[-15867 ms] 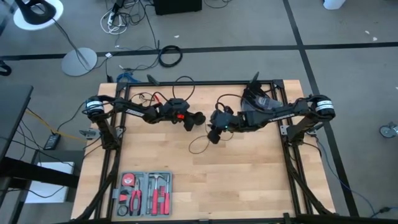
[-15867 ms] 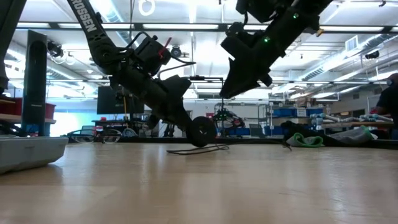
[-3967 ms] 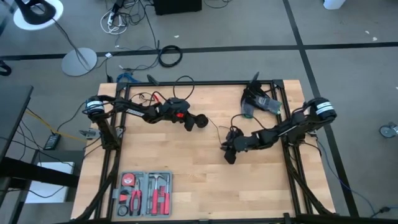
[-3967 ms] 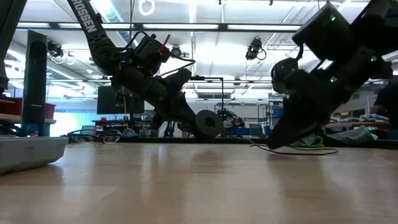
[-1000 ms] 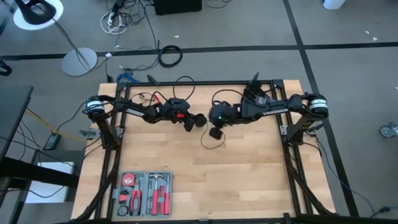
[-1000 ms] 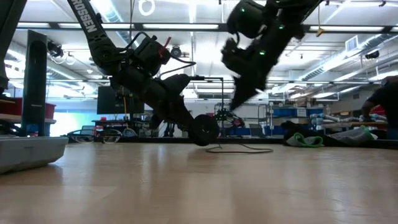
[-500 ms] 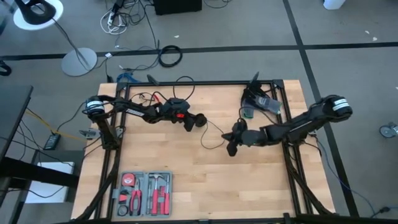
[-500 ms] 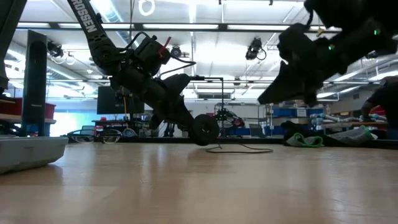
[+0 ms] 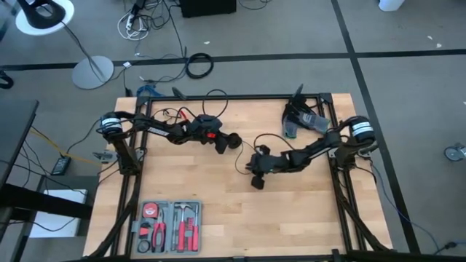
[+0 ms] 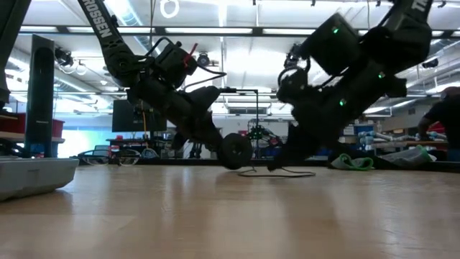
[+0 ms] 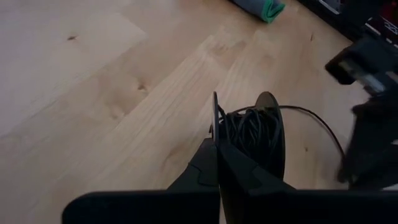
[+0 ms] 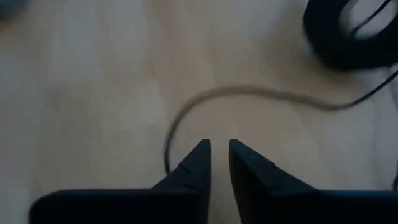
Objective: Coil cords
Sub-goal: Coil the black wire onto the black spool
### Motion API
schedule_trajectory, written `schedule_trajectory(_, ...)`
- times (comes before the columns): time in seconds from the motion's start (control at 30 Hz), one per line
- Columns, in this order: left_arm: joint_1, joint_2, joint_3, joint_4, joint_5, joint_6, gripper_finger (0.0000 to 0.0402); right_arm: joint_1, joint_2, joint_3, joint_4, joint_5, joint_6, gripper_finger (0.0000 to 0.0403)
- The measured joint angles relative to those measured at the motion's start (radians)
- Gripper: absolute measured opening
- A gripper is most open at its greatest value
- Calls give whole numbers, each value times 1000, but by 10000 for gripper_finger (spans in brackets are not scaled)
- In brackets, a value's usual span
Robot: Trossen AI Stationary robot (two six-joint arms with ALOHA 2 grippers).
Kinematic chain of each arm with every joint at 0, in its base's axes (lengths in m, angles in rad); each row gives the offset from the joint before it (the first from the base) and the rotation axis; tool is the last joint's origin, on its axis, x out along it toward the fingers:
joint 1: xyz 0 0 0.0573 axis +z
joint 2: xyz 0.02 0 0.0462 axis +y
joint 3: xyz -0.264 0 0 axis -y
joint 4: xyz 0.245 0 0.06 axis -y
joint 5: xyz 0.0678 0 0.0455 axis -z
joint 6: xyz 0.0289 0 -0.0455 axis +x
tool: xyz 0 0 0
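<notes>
- The left gripper point(image 11: 217, 146) is standing shut, its two fingers point(image 11: 205, 171) pinching the round black puck point(image 11: 264, 134) by its rim, with the wound part of the cord point(image 11: 245, 127) bunched just beyond the fingertips.
- It is holding the puck low over the table point(image 9: 218, 211), on edge in the low view; this is probably so the puck serves as a fixed spool while the other arm is bringing slack round it.
- The right gripper point(image 12: 219, 152) is pointing down at the wood with only a narrow gap between its fingers point(image 12: 193, 165), and nothing is sitting in that gap.
- The loose strand of the cord is curving just ahead of the right fingertips and running off toward the puck (blurred here, so I cannot tell whether it is touching a fingertip).
- The right gripper is likely lining up for a fresh pinch on that strand, to lay on another turn.
- Farther out, well away from both grippers, a tool tray point(image 9: 169, 225) is lying near the table's front edge, and a grey-and-green object point(image 11: 261, 7) is resting at the far side.
- Count: one cord, one puck, two grippers, one tray.
</notes>
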Motion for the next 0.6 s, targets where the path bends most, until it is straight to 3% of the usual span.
schedule_trajectory(0.37, 0, 0, 1, -25, 1, -1, 0, 3, 33, 59, -87, -69, -14, 160)
schedule_trajectory(0.6, 0, 0, 1, -22, 1, -1, 0, 7, 33, 59, -87, -89, 12, 189)
